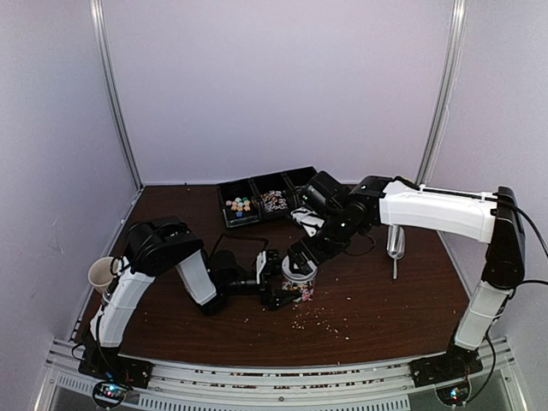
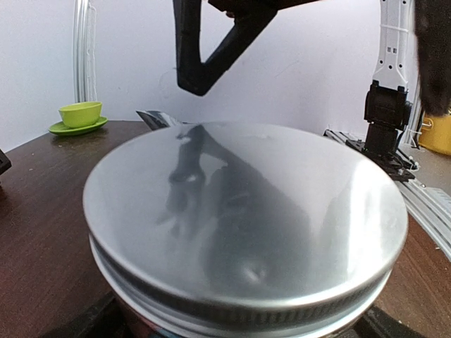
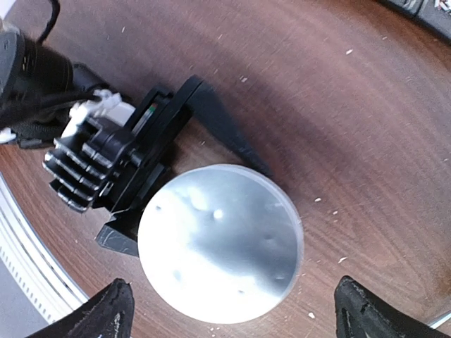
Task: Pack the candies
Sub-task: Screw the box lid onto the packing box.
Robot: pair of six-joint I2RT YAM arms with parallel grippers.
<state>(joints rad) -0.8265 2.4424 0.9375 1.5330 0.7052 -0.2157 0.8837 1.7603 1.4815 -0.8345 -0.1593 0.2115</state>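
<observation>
A jar with a silver screw lid stands upright mid-tabletop, and some candies show through its clear wall. The left end effector reaches in from the left and holds the jar, with one finger on each side, both lying against it just below the lid. The right end effector hangs straight above the lid, its fingers spread wide and clear of the rim. More candies lie in a black compartment tray at the far side: pastel chunks in the left compartment, white red-marked sticks in the middle one. A metal scoop lies right of the jar, a paper cup stands at the left edge, and pale crumbs dot the near tabletop
</observation>
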